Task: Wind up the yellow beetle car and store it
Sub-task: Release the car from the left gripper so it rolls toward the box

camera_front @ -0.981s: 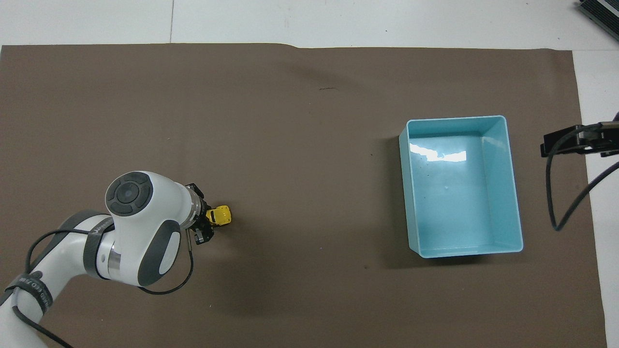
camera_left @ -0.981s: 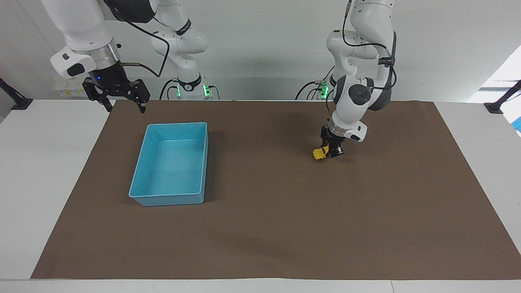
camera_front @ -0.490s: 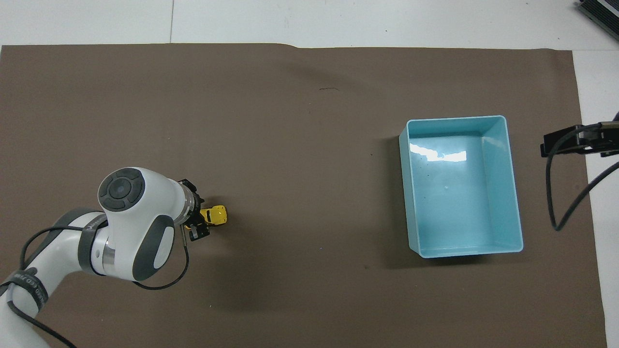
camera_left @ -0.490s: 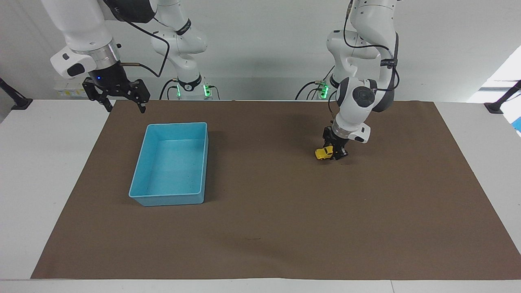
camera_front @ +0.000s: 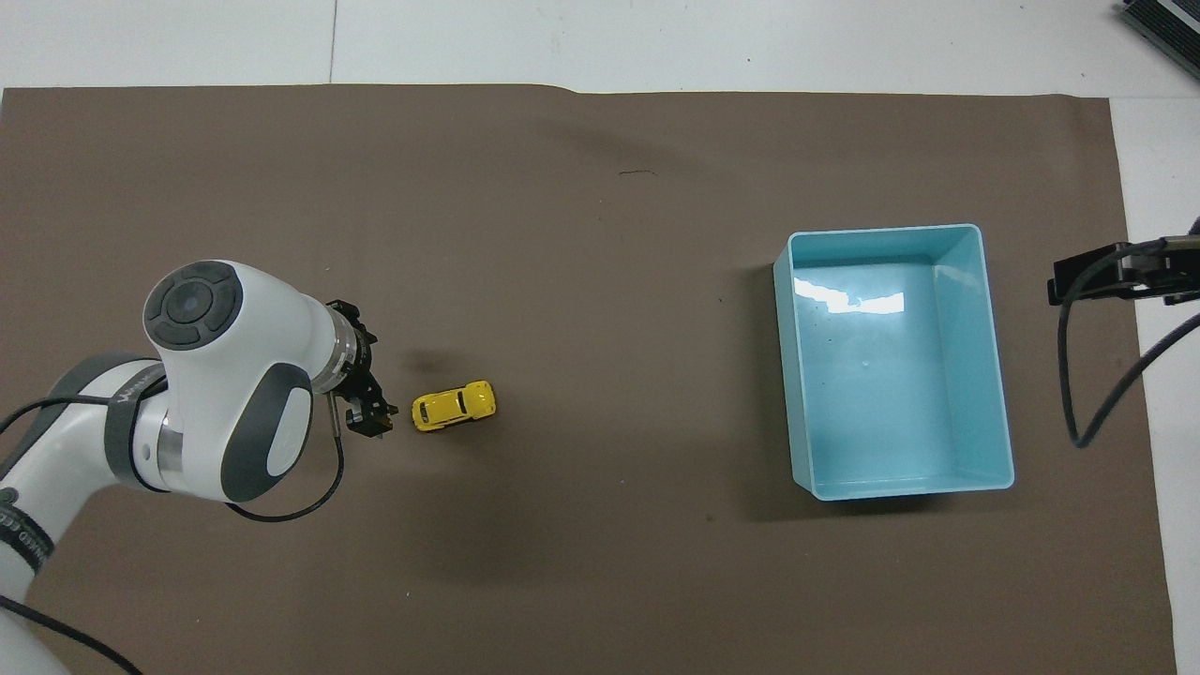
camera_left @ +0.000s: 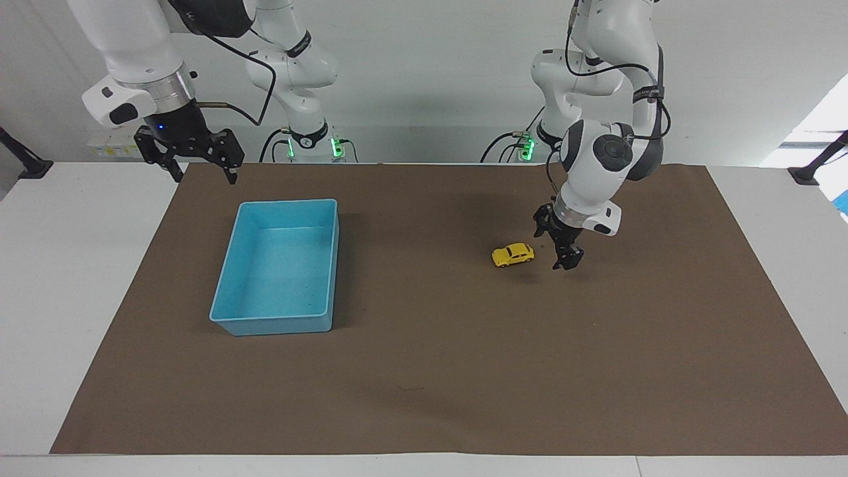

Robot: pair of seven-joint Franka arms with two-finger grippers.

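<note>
Facing view: the brown mat (camera_left: 424, 371) covers the worktop; the light blue bin (camera_left: 277, 267) sits toward the right arm's end. The right hand (camera_left: 197, 173) waits spread. The left hand (camera_left: 563, 255), spread, hangs just beside the freestanding yellow beetle car (camera_left: 512, 254).

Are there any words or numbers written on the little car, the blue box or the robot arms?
None can be read.
Yellow beetle car: no writing shows.
Light blue bin: plain, no label.
Left arm's dark strap: has small pale lettering, too small to read.
Brown mat: no marks that read as text.
</note>
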